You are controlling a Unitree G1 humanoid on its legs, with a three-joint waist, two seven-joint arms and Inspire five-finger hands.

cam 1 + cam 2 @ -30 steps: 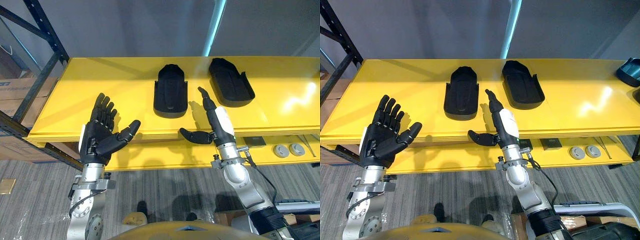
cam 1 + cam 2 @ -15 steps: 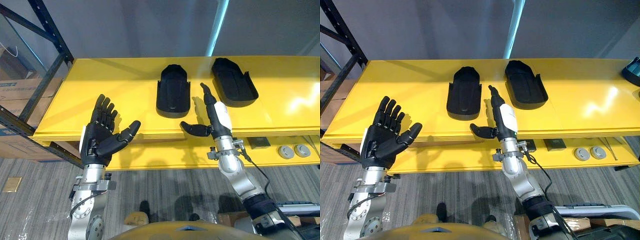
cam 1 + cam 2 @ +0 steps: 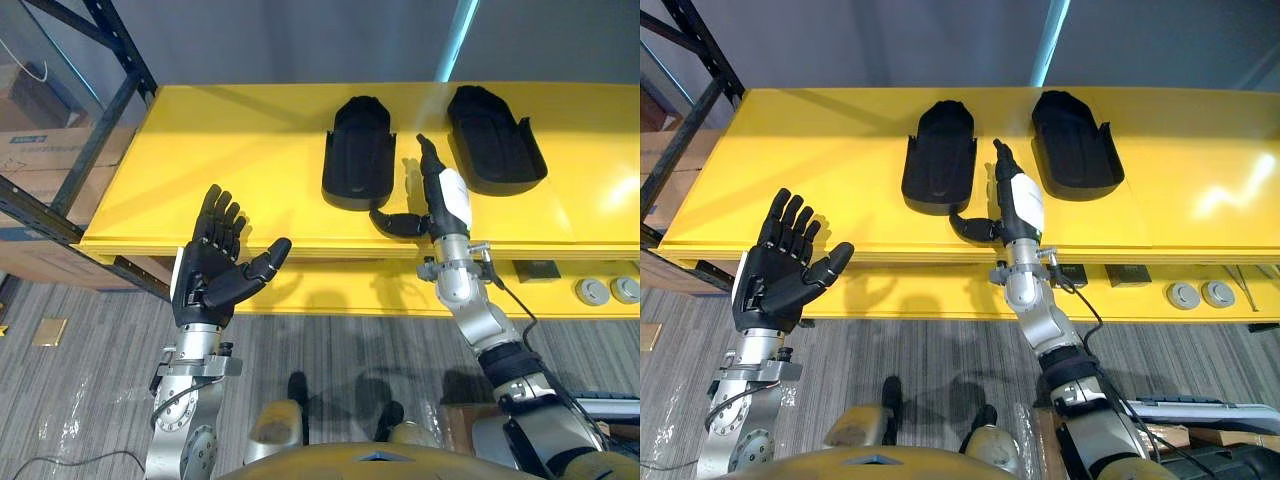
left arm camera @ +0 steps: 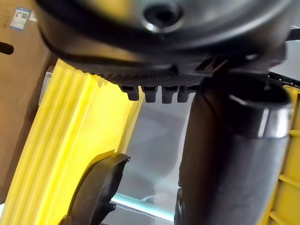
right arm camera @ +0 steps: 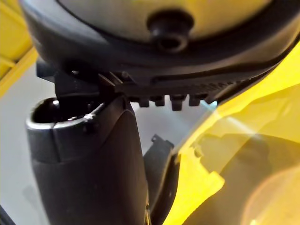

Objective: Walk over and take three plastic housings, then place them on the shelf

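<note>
Two black plastic housings lie on the yellow shelf [image 3: 230, 170]: the left housing [image 3: 358, 165] near the middle and the right housing [image 3: 494, 151] beside it. My right hand [image 3: 437, 195] stands edge-on over the shelf's front, between the two housings and just right of the left one, fingers straight, thumb pointing towards that housing, holding nothing. My left hand [image 3: 213, 272] is raised palm-up before the shelf's front edge, left of the housings, fingers spread, nothing in it. The left wrist view shows a housing [image 4: 96, 190] past the hand.
A dark steel rack upright [image 3: 115, 90] slants at the shelf's left end, with cardboard boxes [image 3: 35, 150] behind it. On the lower yellow level at right lie round grey discs [image 3: 607, 291] and small dark squares [image 3: 538, 268]. Grey carpet floor lies below.
The camera has come closer to the shelf. My right hand has reached further forward over the shelf edge, nearer the left housing. The left hand holds its pose.
</note>
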